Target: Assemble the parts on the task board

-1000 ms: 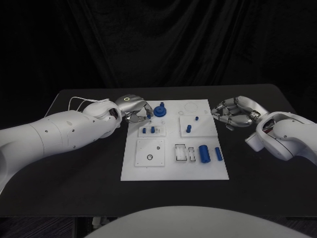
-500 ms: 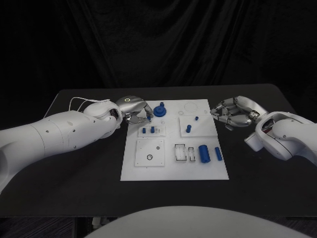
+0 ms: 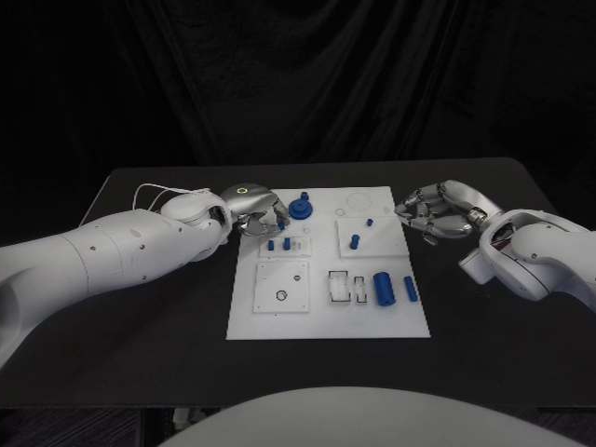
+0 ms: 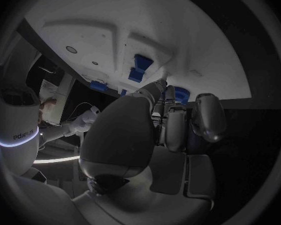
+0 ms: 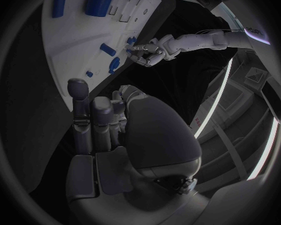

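Looking at the head view, the white task board (image 3: 328, 317) sits in the middle of the frame on the black table (image 3: 151, 335), and the blue parts are scattered across it: a bigger knob-like part (image 3: 300, 208) near the upper left of the board, two small pegs (image 3: 279, 245) just below it, a short peg (image 3: 355, 241) around the center, and two longer cylinders (image 3: 384, 288) toward the lower right. The left hand (image 3: 261, 212) is at the upper left edge of the board, right beside the knob-like part, fingers curled in over the board; I honestly can't tell whether it's pinching anything or just touching down, since the left wrist view has the palm covering the contact spot. The right hand (image 3: 437, 211) hovers off the board's upper right edge over the table, fingers curled in with nothing in them as far as I can see. My guess on handling: these parts look like hard, light plastic, stiff and fairly slick, so they won't crush but could easily roll or squirt out of a fingertip pinch. I'd grab the cylinders across the middle of their length, and take the small pegs by their sides near the top, keeping them upright so they drop straight into their holes
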